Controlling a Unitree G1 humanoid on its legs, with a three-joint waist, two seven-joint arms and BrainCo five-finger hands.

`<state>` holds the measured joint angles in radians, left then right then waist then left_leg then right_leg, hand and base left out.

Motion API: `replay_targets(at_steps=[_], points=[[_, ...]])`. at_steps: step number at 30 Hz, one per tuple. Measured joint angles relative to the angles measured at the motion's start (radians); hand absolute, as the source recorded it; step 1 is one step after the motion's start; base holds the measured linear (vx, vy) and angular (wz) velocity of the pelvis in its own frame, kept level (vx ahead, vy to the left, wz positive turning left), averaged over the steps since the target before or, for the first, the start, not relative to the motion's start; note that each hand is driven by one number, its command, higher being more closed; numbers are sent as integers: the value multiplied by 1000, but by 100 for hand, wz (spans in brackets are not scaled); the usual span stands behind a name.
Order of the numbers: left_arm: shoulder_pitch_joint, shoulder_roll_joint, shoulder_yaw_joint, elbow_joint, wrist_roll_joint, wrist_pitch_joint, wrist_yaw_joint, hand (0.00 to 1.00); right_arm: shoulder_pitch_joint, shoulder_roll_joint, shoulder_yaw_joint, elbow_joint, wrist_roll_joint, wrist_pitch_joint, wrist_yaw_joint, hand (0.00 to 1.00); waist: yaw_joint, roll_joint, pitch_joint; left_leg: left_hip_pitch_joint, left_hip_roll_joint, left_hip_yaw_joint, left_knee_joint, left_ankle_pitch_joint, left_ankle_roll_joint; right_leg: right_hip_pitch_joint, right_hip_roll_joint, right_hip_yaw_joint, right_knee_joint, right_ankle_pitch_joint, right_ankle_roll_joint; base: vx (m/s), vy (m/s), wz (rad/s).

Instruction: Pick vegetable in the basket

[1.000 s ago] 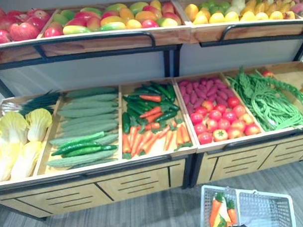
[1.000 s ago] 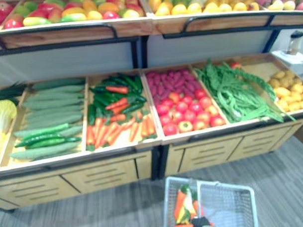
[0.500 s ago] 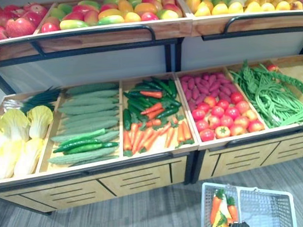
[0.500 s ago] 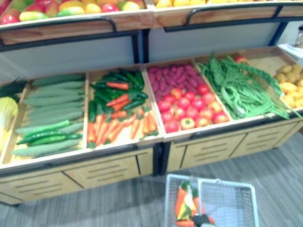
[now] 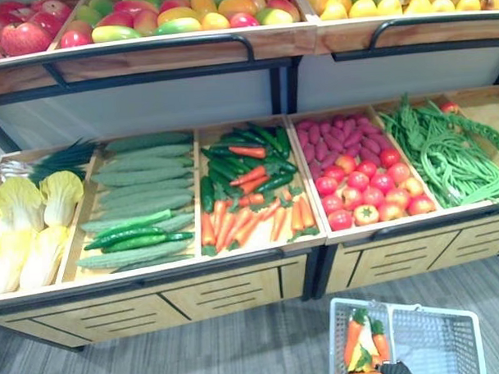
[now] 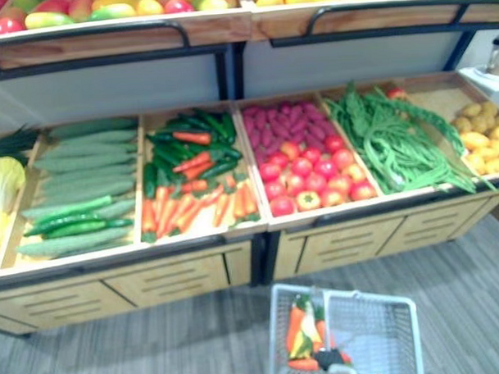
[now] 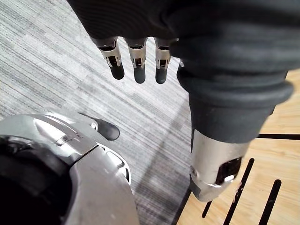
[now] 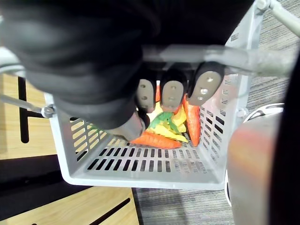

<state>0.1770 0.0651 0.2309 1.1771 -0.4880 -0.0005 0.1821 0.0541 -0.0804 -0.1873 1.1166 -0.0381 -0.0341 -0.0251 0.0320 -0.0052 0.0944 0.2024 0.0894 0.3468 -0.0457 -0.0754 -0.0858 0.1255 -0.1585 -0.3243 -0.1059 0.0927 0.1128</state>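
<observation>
- While the robot is facing the vegetable stand (image 5: 229, 293), its right hand (image 8: 172, 93) is gripping the handle (image 8: 253, 60) of a grey plastic basket (image 8: 140, 164), with its fingers curled round the bar.
- That basket is hanging low at the near right, over the grey floor (image 5: 198, 345) and just in front of the stand's drawers.
- Inside it, carrots (image 8: 154, 139) and a yellow-green vegetable (image 8: 166, 129) are lying bunched together at the left end.
- Its left hand (image 7: 139, 61) is hanging over the floor with its fingers straight and relaxed, holding nothing.
- Across the stand's lower level, the bins are showing, from left to right, pale cabbages (image 5: 21, 220), cucumbers (image 5: 143, 187), green peppers (image 5: 232, 167) behind loose carrots (image 5: 234, 228), purple sweet potatoes (image 5: 330, 139) behind tomatoes (image 5: 369, 195), and green beans (image 5: 449, 159).
- Farther back, mixed fruit (image 5: 170, 13) is sitting along the upper shelf.
</observation>
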Motion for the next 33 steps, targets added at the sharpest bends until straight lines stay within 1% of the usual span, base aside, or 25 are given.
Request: replay_targets(at_steps=[6,8,10,11,12,13,14,15,16,17,18,19,21,22,23,24,25,26,27,28,29,30,31,32,33], points=[[-6,4,0,14,-11,-15,-40,0,-12,0,7,0,7,3,-8,100,0,-3,30,40,1,31,1,-7,-3,15,3,34,7,-1,-1,-41,-12,-14],[-13,5,0,14,0,-20,-47,0,-15,-2,8,-7,30,-5,-25,100,-2,-4,43,46,7,63,20,-23,-3,-21,0,73,77,-23,-1,-63,25,-56],[-23,16,2,13,42,-21,-54,0,-14,2,7,-28,74,-30,-43,100,-6,-17,55,40,6,109,35,-36,0,-101,-8,139,181,-49,5,-82,48,-71],[-38,27,9,12,69,-20,-53,0,-11,12,-5,-47,98,-41,-53,100,-12,-37,69,36,0,142,36,-45,-2,-144,-12,178,220,-48,7,-76,54,-86],[-49,40,22,13,84,-17,-55,0,-8,29,-27,-57,120,-56,-57,100,-17,-62,80,33,-11,184,38,-47,1,-176,-9,218,234,-33,15,-82,56,-93],[-55,45,35,14,105,-11,-59,0,-4,38,-37,-66,134,-66,-60,100,-21,-74,86,29,-14,211,47,-48,11,-189,-5,231,228,-9,20,-125,63,-125],[-62,46,61,12,152,-8,-60,0,3,53,-40,-97,167,-79,-66,100,-31,-82,94,13,0,283,68,-52,30,-215,25,238,152,105,33,-220,38,-177],[-61,39,77,0,178,-6,-57,0,-9,53,-43,-108,171,-80,-66,100,-24,-48,109,-5,56,389,85,-61,54,-233,50,182,172,131,-14,-244,23,-187],[-65,39,79,-12,196,-7,-57,0,-13,53,-45,-114,170,-86,-68,100,-31,-46,124,-11,75,424,101,-65,57,-264,48,113,317,37,-97,-237,3,-174],[-74,41,79,-36,194,-7,-55,0,-13,48,-68,-128,173,-104,-69,100,-43,-48,138,-8,91,467,113,-68,58,-298,8,9,603,-109,-132,-124,14,-123],[-79,51,68,-38,187,-8,-53,0,-9,39,-81,-112,171,-107,-72,100,-50,-56,137,-15,105,498,142,-75,65,-274,-40,-47,761,-145,-136,-111,11,-112],[-81,54,63,-37,183,-9,-54,0,-5,41,-81,-107,166,-107,-74,100,-52,-58,136,-15,110,528,154,-77,67,-256,-65,-66,801,-146,-139,-61,-1,-100],[-82,55,60,-37,176,-9,-56,0,-4,31,-76,-77,145,-105,-75,100,-53,-64,130,-13,120,610,186,-81,73,-200,-145,-83,855,-139,-131,-47,-105,-133],[-93,61,60,-37,177,-11,-59,0,-6,45,-74,-59,146,-102,-75,100,-53,-76,123,-38,158,639,271,-109,82,-170,-178,-78,814,-101,-107,-2,-220,-146],[-101,59,61,-38,178,-10,-60,0,-14,47,-80,-45,146,-100,-75,100,-51,-72,123,-47,175,640,308,-125,67,-174,-154,-92,787,-104,-105,11,-235,-135],[-102,54,64,-32,178,-10,-62,0,-12,48,-83,-41,146,-97,-77,100,-47,-52,123,-54,200,632,332,-117,77,-161,-117,-103,734,-105,-107,0,-199,-123],[-92,51,69,-33,177,-10,-69,0,-18,48,-98,-42,148,-86,-78,100,-49,-38,117,-75,241,638,403,-107,88,-120,-89,-98,628,-105,-107,-56,-246,-116],[-90,49,68,-35,178,-12,-71,0,-16,44,-102,-38,147,-72,-79,100,-46,-53,116,-82,221,627,381,-127,56,-108,-83,-91,572,-106,-106,-215,-234,-126],[-94,30,68,-37,178,-12,-69,0,-13,20,-108,-27,145,-56,-80,100,-41,-37,104,-80,127,585,191,-95,61,-84,-79,-85,471,-115,-96,-295,-143,-152],[-89,9,70,-34,177,-16,-69,0,-12,-3,-100,-15,132,-56,-78,100,-32,2,98,-80,126,647,141,-11,83,-87,-82,-162,481,-179,-59,-248,-42,-155],[-93,24,87,-31,171,-16,-66,0,-20,10,-92,-6,124,-57,-80,100,-28,-37,99,-73,105,686,158,-14,81,-87,-110,-180,469,-219,-27,-98,-142,-156],[-95,40,88,-36,157,-11,-52,0,-26,25,-70,-5,124,-55,-67,100,-24,-67,97,-75,110,735,198,-22,78,-78,-114,-212,392,-247,-17,-17,-228,-132],[-94,40,87,-34,155,-11,-41,0,-25,35,-52,-6,116,-57,-57,100,-27,-66,96,-71,132,768,221,-25,75,-59,-77,-209,305,-233,-12,-23,-270,-115],[-95,41,86,-32,156,-10,-35,0,-21,36,-48,-9,118,-59,-55,100,-36,-62,96,-70,144,768,233,-25,75,-47,-61,-206,270,-222,-11,-6,-239,-73],[-95,39,74,-32,156,-11,-30,0,-16,30,-47,-14,123,-59,-52,100,-61,-52,97,-64,175,765,261,-25,75,-18,-31,-202,223,-200,-22,-30,-230,-27]])
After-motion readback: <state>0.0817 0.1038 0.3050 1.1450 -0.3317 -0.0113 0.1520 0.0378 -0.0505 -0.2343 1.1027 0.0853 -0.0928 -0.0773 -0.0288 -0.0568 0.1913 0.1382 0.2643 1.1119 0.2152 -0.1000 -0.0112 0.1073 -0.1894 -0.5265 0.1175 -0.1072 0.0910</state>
